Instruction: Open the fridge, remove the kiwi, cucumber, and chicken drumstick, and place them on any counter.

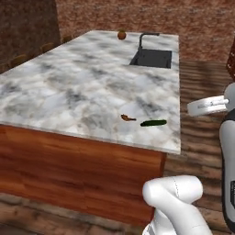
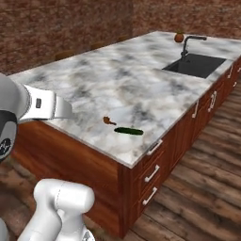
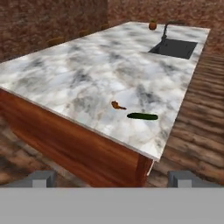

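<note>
The cucumber (image 1: 153, 122) (image 2: 128, 131) (image 3: 142, 116) lies flat on the marble counter (image 1: 69, 87) (image 2: 117, 80) (image 3: 78, 74), close to its near corner. The chicken drumstick (image 1: 127, 118) (image 2: 109, 121) (image 3: 117, 105) rests just left of it, a short gap apart. My gripper (image 3: 113, 179) hovers off the counter's near edge, well back from both foods. It is open, its fingertips (image 3: 41, 178) spread wide with nothing between them. The fridge and the kiwi are out of view.
An orange-red round fruit (image 1: 121, 35) (image 2: 179, 36) (image 3: 152, 25) sits at the counter's far end beside the black sink (image 1: 151, 58) (image 2: 195, 65) (image 3: 173, 48) and faucet (image 2: 190, 42). Drawers with silver handles (image 2: 153, 173) line the island's right side. Wood floor and brick walls surround it.
</note>
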